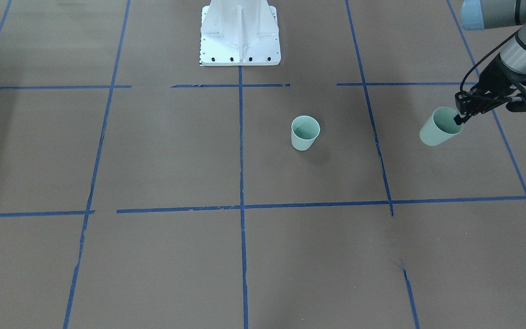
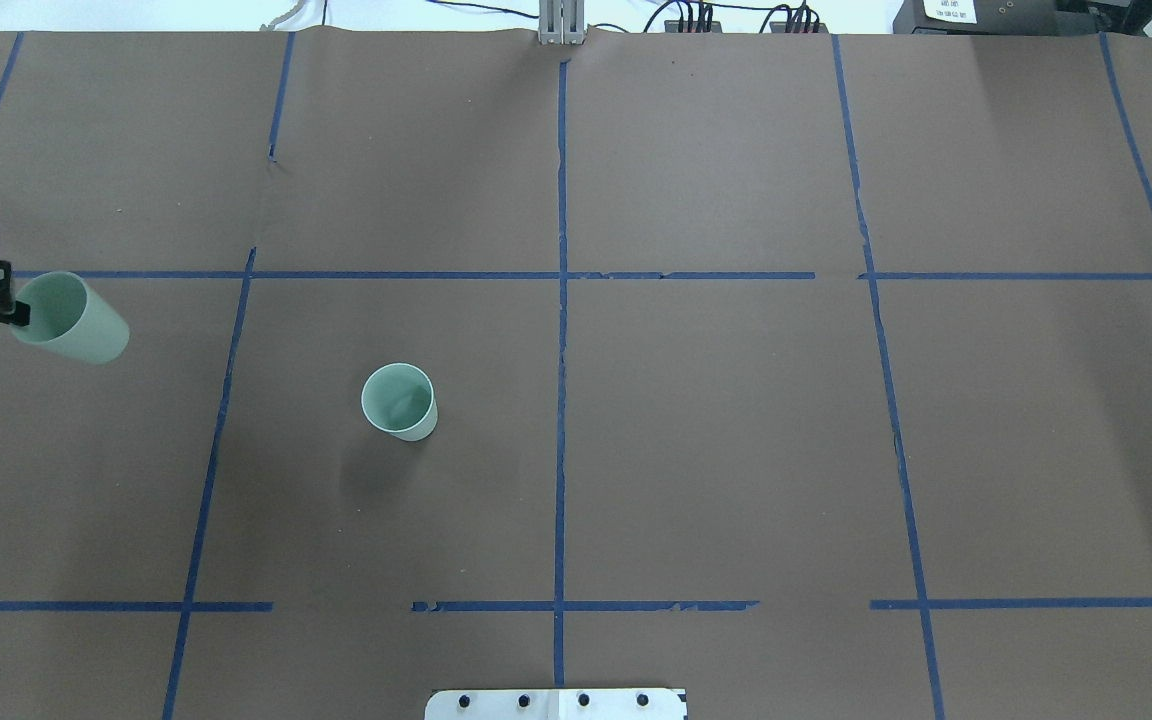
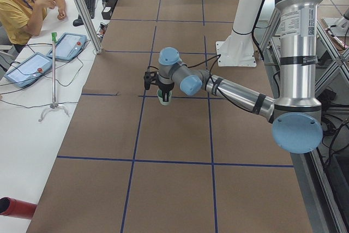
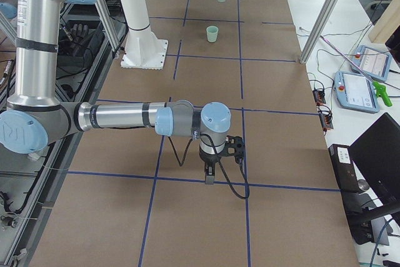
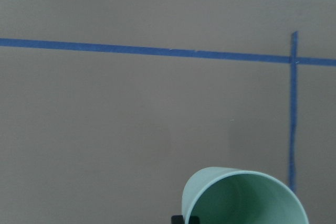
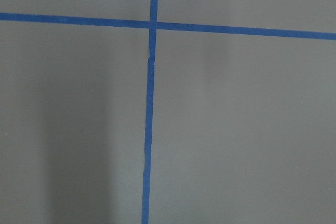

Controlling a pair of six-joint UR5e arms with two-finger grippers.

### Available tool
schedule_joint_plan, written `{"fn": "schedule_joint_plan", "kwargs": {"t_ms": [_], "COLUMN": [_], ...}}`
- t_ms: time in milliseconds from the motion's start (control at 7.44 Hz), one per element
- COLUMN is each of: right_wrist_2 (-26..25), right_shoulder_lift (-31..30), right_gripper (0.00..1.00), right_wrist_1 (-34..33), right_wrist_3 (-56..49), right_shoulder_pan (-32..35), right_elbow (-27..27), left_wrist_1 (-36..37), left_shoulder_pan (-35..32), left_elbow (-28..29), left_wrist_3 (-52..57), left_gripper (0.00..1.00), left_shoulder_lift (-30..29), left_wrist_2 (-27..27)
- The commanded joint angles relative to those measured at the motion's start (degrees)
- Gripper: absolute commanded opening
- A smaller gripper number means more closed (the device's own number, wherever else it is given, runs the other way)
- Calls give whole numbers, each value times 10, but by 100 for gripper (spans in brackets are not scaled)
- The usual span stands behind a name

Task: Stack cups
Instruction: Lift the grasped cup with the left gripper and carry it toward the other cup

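Left gripper pinches the rim of the held cup, clear of the table, mouth up, axis seemingly near vertical. The standing cup sits upright, well apart toward the robot's right. The right gripper is farther off, its jaws open.

Two arms, left arm and right arm: silver tubular links, pale-blue joint caps, black bands. White label with printed code. Black left gripper; black cable running outside. White pedestal, dark screws along its plate.
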Motion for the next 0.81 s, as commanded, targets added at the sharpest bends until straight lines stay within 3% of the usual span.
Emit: {"fn": "schedule_joint_plan", "kwargs": {"t_ms": [0,269,672], "right_wrist_2": [0,0,0], "right_shoulder_lift": [0,0,0], "right_gripper": [100,100,100], "right_wrist_1": [0,0,0], "right_wrist_3": [0,0,0], "right_shoulder_pan": [0,0,-1], "right_elbow": [0,0,0], "left_wrist_1": [121,159,168], "left_shoulder_pan": [63,133,191], "left_elbow": [-11,-10,-1], "left_wrist_3": [-140,-241,-305], "left_gripper": [0,0,0], "left_shoulder_lift": [-144,-212,-241], "left_wrist_2": [18,44,92]}}
